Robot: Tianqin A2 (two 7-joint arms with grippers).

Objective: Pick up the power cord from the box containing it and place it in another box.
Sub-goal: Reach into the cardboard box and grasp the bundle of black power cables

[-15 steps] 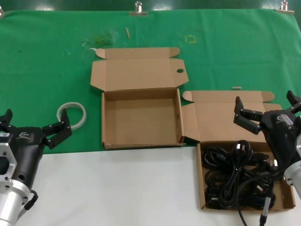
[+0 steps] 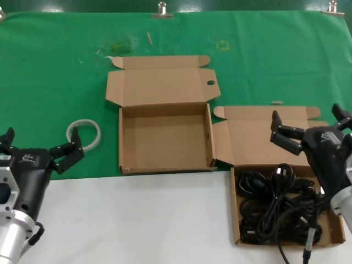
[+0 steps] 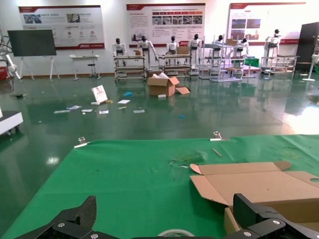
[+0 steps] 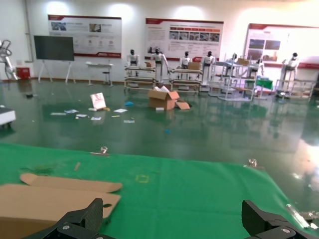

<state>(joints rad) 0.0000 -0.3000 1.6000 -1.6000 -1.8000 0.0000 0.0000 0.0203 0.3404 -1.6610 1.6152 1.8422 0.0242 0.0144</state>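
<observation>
Several black power cords (image 2: 275, 204) lie tangled in the right cardboard box (image 2: 236, 212), whose side flap (image 2: 222, 144) splays outward; my right arm's own cable hangs over its front edge. The other box (image 2: 165, 137) to its left stands empty with upright sides, its lid (image 2: 162, 85) open and a round hole (image 2: 210, 83) near a corner. My right gripper (image 2: 311, 124) is open and empty, above the back of the cord box. In the right wrist view my right gripper (image 4: 172, 221) is open over green cloth, with the empty box's lid (image 4: 45, 199) beside it. My left gripper (image 2: 37, 145) is open and empty at the left edge.
A white tape ring (image 2: 84, 133) lies on the green cloth (image 2: 55, 82) near my left gripper and shows in the left wrist view (image 3: 174, 232). The front of the table is white (image 2: 137, 220). Metal clips (image 2: 161, 10) hold the cloth at the far edge.
My right gripper has shifted slightly to the left above the cord box. The left arm, the boxes and the cords have not moved.
</observation>
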